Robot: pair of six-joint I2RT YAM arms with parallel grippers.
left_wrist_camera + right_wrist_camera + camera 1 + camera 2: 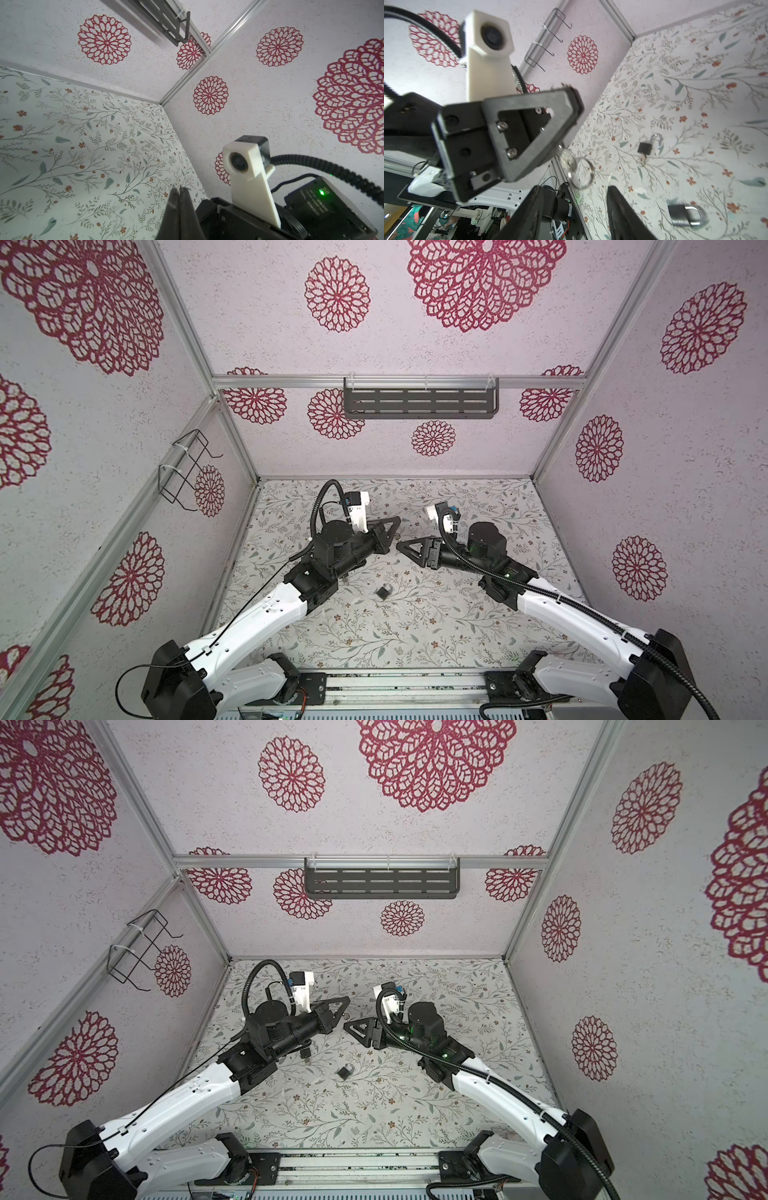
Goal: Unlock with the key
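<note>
From my remote station I looked down on the floral-print tabletop point(453, 632), where two small black padlocks with silver shackles lay flat. One padlock point(384, 592) sat near the middle of the surface in both top views. The second padlock point(645, 148), clear only in the right wrist view, lay near it with a small key point(642, 159) at its base.

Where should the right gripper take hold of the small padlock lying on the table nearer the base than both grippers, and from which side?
Take the padlock by its black body, not the thin round shackle. It seems to lie flat on the table, so the right gripper would best come from straight above, fingers astride the body's two straight narrow sides.
</note>
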